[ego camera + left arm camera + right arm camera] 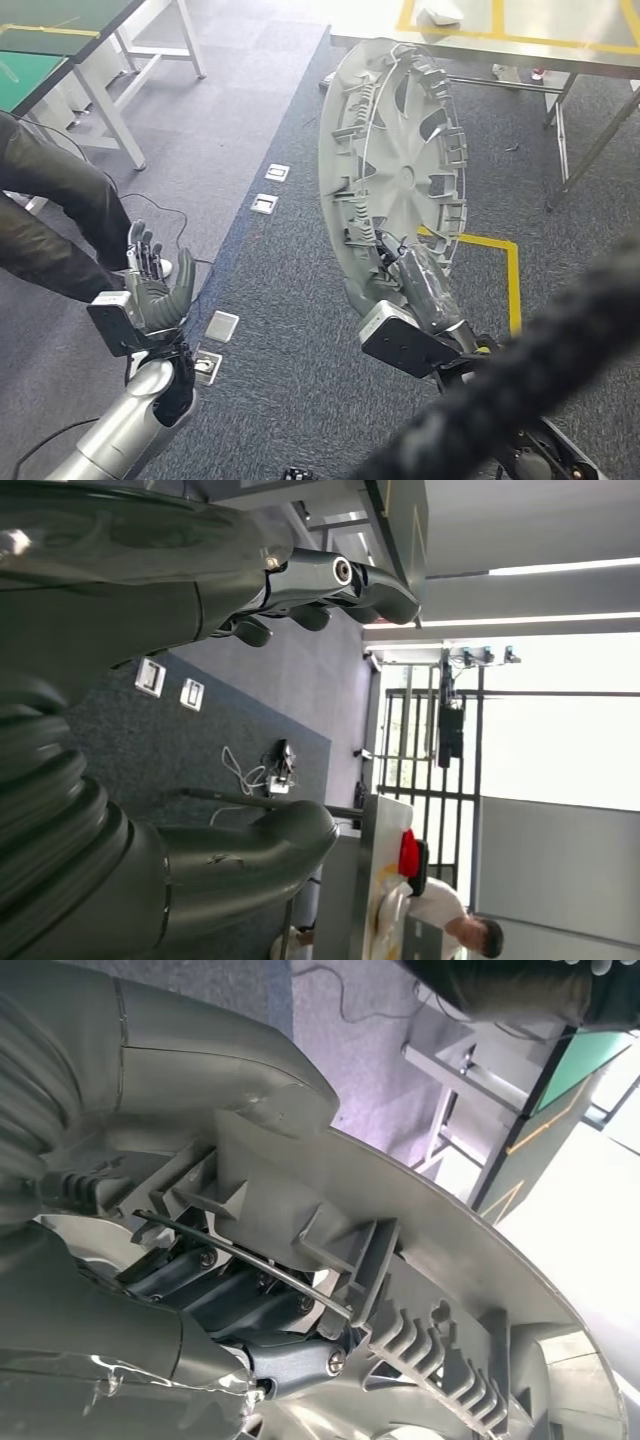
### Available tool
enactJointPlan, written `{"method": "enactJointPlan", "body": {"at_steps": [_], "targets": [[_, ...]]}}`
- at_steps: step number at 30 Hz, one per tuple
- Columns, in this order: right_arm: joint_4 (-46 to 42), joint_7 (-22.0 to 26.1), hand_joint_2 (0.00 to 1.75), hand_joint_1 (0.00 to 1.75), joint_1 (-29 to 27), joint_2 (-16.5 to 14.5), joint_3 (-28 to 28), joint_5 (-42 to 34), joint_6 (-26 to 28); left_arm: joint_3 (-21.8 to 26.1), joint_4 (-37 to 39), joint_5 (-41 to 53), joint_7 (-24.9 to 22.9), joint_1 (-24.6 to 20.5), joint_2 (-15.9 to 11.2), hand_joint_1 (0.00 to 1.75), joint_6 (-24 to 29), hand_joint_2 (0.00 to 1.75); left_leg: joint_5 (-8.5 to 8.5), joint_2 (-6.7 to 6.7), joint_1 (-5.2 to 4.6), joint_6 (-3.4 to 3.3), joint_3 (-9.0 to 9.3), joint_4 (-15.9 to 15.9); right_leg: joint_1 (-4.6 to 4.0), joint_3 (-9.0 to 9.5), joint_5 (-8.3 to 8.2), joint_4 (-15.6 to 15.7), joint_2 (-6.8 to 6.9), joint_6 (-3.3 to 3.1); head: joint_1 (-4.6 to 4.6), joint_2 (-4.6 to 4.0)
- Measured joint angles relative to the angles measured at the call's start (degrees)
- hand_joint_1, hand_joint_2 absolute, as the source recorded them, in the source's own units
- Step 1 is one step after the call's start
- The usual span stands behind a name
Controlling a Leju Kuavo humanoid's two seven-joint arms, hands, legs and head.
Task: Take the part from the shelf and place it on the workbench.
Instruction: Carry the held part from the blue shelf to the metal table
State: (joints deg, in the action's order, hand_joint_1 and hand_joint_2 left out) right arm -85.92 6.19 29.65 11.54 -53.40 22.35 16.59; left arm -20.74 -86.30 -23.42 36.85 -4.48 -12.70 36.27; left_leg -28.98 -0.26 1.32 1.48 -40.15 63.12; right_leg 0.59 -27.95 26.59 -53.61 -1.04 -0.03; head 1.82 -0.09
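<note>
Our right hand [411, 285] grips the part [392, 175], a large grey disc with spokes and ribbed rim clips, by its lower edge. In the right wrist view the thumb lies over the outer face of the rim while the darker fingers [256, 1305] reach in behind the ribs, so the rim is clamped from both sides. We judge that this hold suits a wide, flat, light piece: it stands nearly on edge above the dark carpet [302, 330], clear of our body and legs.

Our left hand [158, 290] holds nothing; its fingers are spread and point upward, out to the side, well apart from the part. It seems kept free for balance or for steadying the disc later.

The workbench [528, 30], with yellow tape lines on its top, stands ahead beyond the part, not yet reached. We judge the carrying step is in hand and the placing remains. A thick dark cable [528, 370] crosses the near corner of the head view, and the disc's lower rim should stay clear of it.
</note>
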Motion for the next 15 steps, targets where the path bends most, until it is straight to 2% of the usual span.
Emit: {"method": "enactJointPlan", "body": {"at_steps": [1,2,3,4,6,7,9,11,12,13,14,15], "targets": [[0.0,0.0,1.75,1.75,0.0,0.0,0.0,0.0,0.0,0.0,0.0,0.0,0.0,0.0,0.0,0.00,0.0,1.75,3.90,0.19,0.04,0.01,0.68,-3.9,0.04,0.91,0.87,-0.1,-0.04,0.34,-0.01,-0.01],[0.0,0.0,1.75,1.75,0.1,0.0,0.0,0.0,0.0,0.0,0.0,0.0,0.0,0.0,0.0,0.00,0.0,1.75,7.00,0.34,0.01,-0.24,1.33,-6.6,0.00,1.40,1.67,-0.2,-0.11,0.74,-0.06,-0.05],[0.0,0.0,1.75,1.75,0.2,0.0,0.0,0.0,0.0,-0.1,0.0,-0.1,0.0,0.1,0.0,0.00,0.0,1.75,8.92,0.42,-0.09,-0.65,1.75,-8.1,-0.08,1.87,2.28,-0.1,-0.17,1.15,-0.12,-0.09],[0.0,-0.1,1.75,1.75,0.3,0.0,0.0,0.0,0.0,-0.1,0.0,-0.1,0.0,0.0,0.0,0.00,0.0,1.75,9.31,0.44,-0.19,-1.17,2.01,-8.5,-0.15,2.23,2.54,-0.4,-0.24,1.56,-0.14,-0.11],[0.0,-0.3,1.75,1.75,0.4,0.0,0.1,0.0,0.0,-0.1,0.0,0.0,0.0,-0.2,0.0,0.00,0.0,1.75,8.58,0.29,-0.22,-2.27,2.93,-8.6,-0.07,2.14,2.49,-1.9,-0.11,2.20,-0.18,-0.08],[0.0,-0.3,1.75,1.75,0.4,0.0,0.1,0.0,0.0,-0.1,0.0,0.1,0.1,-0.3,0.1,0.00,0.0,1.75,8.19,0.25,-0.21,-2.73,3.44,-8.6,-0.01,1.29,2.56,-4.0,0.05,2.37,-0.21,-0.05],[0.0,-0.2,1.75,1.75,0.5,0.0,0.1,0.0,0.0,-0.1,0.0,0.5,0.0,-0.2,0.1,0.00,0.0,1.75,7.36,0.17,-0.33,-3.44,4.46,-8.6,0.06,-2.39,4.38,-10.3,0.39,2.53,-0.37,-0.04],[0.0,-0.1,1.75,1.75,0.4,0.0,0.0,0.0,0.0,-0.1,0.0,0.9,-0.1,0.0,0.2,0.00,0.0,1.75,6.34,0.06,-0.55,-3.77,5.52,-8.6,0.01,-6.94,7.82,-16.6,0.44,2.71,-0.44,-0.03],[0.1,-0.1,1.75,1.75,0.3,0.0,0.0,0.0,0.0,-0.1,0.0,1.1,-0.2,0.2,0.2,0.00,0.0,1.75,5.74,-0.01,-0.65,-3.81,6.23,-8.6,-0.01,-8.53,9.07,-17.8,0.44,2.77,-0.46,-0.02],[0.1,-0.2,1.75,1.75,0.2,0.0,0.0,0.0,0.0,-0.1,0.0,1.4,-0.4,0.3,0.2,0.00,0.0,1.75,5.09,-0.09,-0.74,-3.82,7.08,-8.6,-0.03,-9.30,9.21,-17.2,0.45,2.72,-0.46,-0.02],[0.1,-0.3,1.75,1.75,0.2,0.0,0.0,0.0,0.0,-0.1,0.0,1.5,-0.6,0.4,0.3,0.00,0.0,1.75,4.39,-0.15,-0.83,-3.79,8.06,-8.6,-0.05,-9.31,7.90,-14.8,0.45,2.55,-0.47,-0.02],[0.1,-0.4,1.75,1.75,0.2,0.0,0.0,0.0,0.0,-0.1,0.0,1.6,-0.7,0.5,0.3,0.00,0.0,1.75,3.66,-0.18,-0.89,-3.72,8.97,-8.6,-0.10,-8.80,4.88,-11.2,0.46,2.26,-0.48,-0.02]]}}
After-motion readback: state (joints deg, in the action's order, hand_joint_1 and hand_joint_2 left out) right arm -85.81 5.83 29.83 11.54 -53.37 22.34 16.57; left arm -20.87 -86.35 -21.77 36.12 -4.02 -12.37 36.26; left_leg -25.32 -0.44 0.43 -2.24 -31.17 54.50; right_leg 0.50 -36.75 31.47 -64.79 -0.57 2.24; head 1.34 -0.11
